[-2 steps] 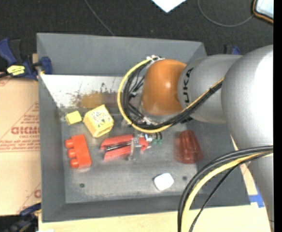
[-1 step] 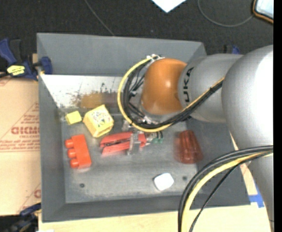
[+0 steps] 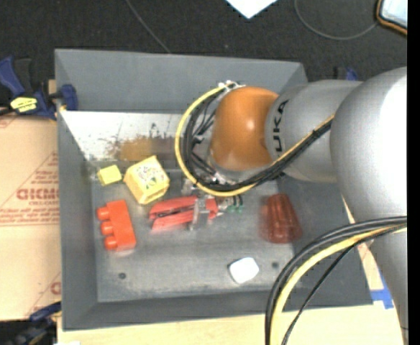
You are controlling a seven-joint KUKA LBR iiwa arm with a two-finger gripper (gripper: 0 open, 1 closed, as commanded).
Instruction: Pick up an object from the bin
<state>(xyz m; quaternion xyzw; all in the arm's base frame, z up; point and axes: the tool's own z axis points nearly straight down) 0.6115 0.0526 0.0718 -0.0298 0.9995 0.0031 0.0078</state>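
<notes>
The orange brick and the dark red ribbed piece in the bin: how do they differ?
The orange brick is bright, the dark red piece duller. The brick lies at the view's left, the piece at its right. The brick shows round studs, the piece long ridges. Both lie on the bin floor, apart from other things.

The grey arm [image 3: 307, 131] bears the black letters "UKA" beside its orange cover [image 3: 242, 128]. Dark marks on the yellow cube [image 3: 147, 180] at the left cannot be read.
</notes>
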